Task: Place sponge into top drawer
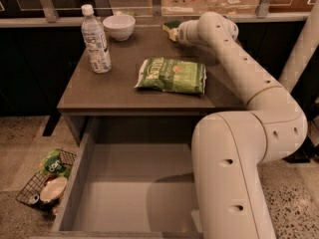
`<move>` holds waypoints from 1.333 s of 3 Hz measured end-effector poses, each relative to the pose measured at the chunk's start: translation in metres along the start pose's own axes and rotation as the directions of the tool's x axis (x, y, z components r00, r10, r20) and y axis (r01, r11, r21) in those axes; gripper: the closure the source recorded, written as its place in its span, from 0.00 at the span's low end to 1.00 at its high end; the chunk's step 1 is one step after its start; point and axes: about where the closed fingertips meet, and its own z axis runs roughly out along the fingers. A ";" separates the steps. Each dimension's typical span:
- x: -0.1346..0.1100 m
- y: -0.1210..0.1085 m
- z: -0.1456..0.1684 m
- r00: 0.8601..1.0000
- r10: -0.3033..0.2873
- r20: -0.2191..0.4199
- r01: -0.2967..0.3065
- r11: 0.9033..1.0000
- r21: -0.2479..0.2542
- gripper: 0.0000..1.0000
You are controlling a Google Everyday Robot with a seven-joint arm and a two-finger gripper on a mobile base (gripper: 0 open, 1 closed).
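Far back on the tabletop (119, 86), the claw (176, 33) is sitting at the sponge (171, 25), grip impossible to tell; top drawer (75, 183) is standing open; bag (172, 75) lettering unreadable

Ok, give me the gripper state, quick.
Gripper: at the far edge of the table, right against the sponge; whether it holds it cannot be told.

Smooth white plastic claw (174, 33) at table (119, 86) far edge; sponge (171, 25) matt foam; snack bag (172, 75) glossy, crinkly; top drawer (73, 187) matt grey.
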 end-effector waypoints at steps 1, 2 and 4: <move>-0.027 0.003 -0.025 0.998 -0.047 0.046 0.045 0.998 0.044 1.00; -0.026 0.003 -0.025 0.998 -0.047 0.046 0.045 0.998 0.044 1.00; -0.050 0.002 -0.081 0.996 -0.066 -0.056 0.068 0.997 0.036 1.00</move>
